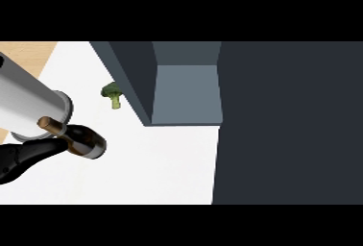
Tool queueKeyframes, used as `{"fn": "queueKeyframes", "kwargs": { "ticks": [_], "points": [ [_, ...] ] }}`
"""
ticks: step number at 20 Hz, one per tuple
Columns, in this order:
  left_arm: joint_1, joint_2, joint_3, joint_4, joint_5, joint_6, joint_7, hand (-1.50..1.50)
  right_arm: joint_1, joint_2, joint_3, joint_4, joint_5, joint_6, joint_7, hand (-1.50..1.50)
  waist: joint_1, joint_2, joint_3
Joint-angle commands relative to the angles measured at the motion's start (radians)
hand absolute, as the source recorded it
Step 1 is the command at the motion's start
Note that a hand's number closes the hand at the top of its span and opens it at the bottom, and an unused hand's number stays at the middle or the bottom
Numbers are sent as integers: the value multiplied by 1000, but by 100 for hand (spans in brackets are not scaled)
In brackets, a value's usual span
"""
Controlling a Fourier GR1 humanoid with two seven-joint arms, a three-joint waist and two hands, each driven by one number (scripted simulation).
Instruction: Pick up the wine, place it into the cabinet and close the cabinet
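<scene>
Left black hand (28,156) grips the dark glass wine bottle with cork (79,138), lifted over the white surface (156,168). Open grey cabinet (186,93) awaits; placing and closing remain.

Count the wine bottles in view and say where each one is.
1. The wine bottle stands on the white counter at the left, beside the left hand. Others may be hidden in the cabinet.

1. The white counter (163,168) spans the view's left and middle.
2. A small green broccoli floret (113,94) lies on it, just left of the open grey cabinet (186,91).
</scene>
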Motion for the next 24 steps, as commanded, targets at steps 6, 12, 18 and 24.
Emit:
{"fn": "queueKeyframes", "kwargs": {
  "ticks": [6, 12, 18, 24],
  "points": [
    [120, 38, 146, 23, 124, -66, -72, -150, 26, -32, -6, -268, -42, -33, 133, -150, 0, -1, 0],
    [213, 29, 221, 178, 218, -159, -267, -150, 19, -15, 35, -205, -11, -36, 89, -150, -3, 2, -1],
    [258, -21, 192, 211, 180, -145, -315, -150, 75, -37, 8, -222, -33, -26, 49, -150, -8, 1, 1],
    [356, -19, 238, 327, 251, -260, -477, -150, 44, -44, 33, -267, -20, -53, 118, -150, -5, 0, -1]
  ]
}}
